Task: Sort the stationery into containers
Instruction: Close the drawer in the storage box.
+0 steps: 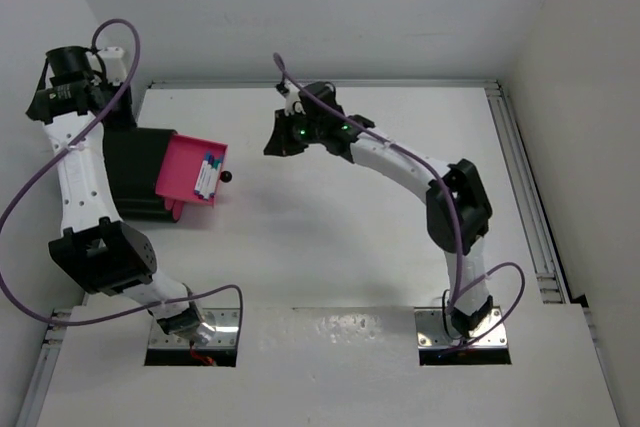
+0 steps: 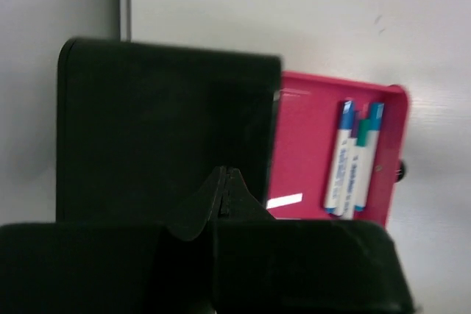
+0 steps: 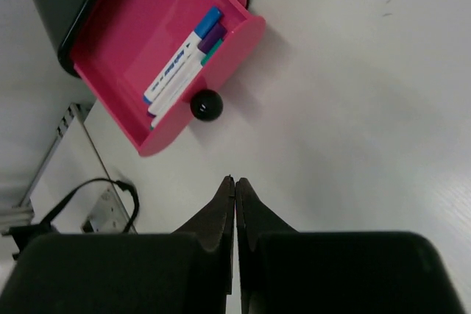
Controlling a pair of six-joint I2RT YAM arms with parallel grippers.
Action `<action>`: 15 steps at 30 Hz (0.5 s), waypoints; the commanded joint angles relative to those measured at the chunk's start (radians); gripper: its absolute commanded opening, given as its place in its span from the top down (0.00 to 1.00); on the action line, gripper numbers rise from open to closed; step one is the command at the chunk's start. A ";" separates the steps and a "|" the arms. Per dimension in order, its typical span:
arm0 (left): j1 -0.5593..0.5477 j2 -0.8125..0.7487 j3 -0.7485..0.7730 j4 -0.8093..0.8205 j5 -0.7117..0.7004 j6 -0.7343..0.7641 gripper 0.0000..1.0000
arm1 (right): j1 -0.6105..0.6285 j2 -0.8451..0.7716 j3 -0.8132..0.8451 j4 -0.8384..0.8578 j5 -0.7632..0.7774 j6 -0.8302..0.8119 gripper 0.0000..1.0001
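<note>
Pens in pink tray against black box — left gripper, right gripper both pressed together

The white pens lying in the pink tray are showing small blue print on their bodies, but it is too blurred to read

We see white arm links with black joints, a purple cable running behind each black pincer, and green lights just behind the right pincer.
</note>
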 commanded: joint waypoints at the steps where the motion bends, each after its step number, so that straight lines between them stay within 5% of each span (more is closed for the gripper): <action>1: 0.080 0.009 -0.022 -0.049 0.021 0.047 1.00 | 0.042 0.062 0.075 0.082 0.116 0.135 1.00; 15: 0.152 0.042 -0.187 -0.018 0.040 0.100 1.00 | 0.197 0.158 0.118 0.065 0.138 0.270 1.00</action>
